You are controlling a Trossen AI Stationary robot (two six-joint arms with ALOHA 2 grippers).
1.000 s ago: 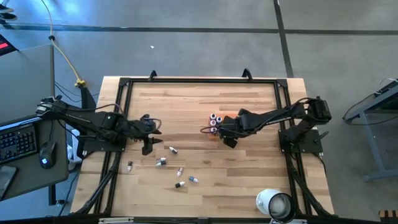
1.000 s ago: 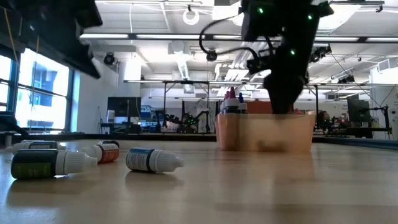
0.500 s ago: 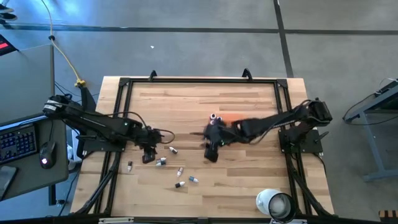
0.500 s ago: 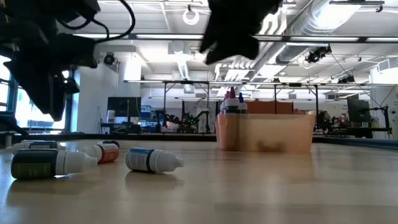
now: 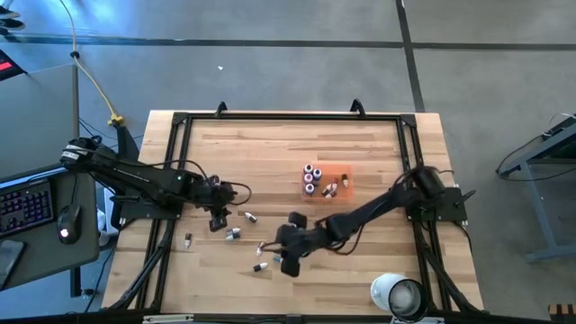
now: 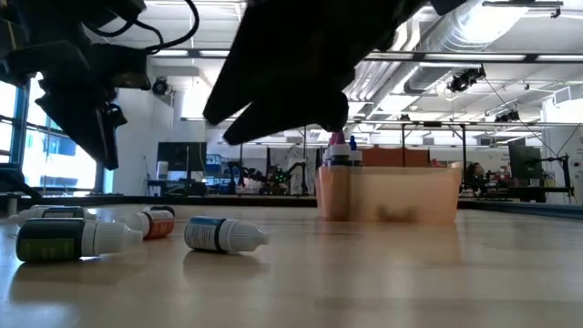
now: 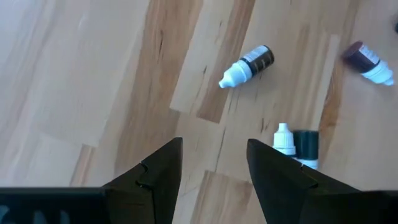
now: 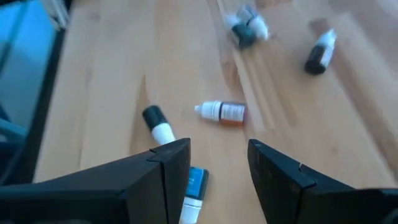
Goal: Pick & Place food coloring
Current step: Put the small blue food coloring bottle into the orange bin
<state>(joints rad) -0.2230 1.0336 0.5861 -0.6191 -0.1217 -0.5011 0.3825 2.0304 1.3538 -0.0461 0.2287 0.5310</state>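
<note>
Several tiny food coloring bottles lie on their sides on the wooden table, near its front left: one, another, and a third. More bottles stand or lie in the orange tray. My left gripper is open and empty above the table, with a white-capped bottle just beside one finger. My right gripper is open and empty above a group of loose bottles; a reddish one lies ahead of its fingers.
A large white open container stands at the near right corner. A black frame runs around the table. In the low view, bottles lie at the left and the tray stands in the middle.
My right gripper has left the orange tray and swung toward the table's near left, down over the loose bottles. My left gripper has come down a little toward the bottles near it. The bottles have not moved.
</note>
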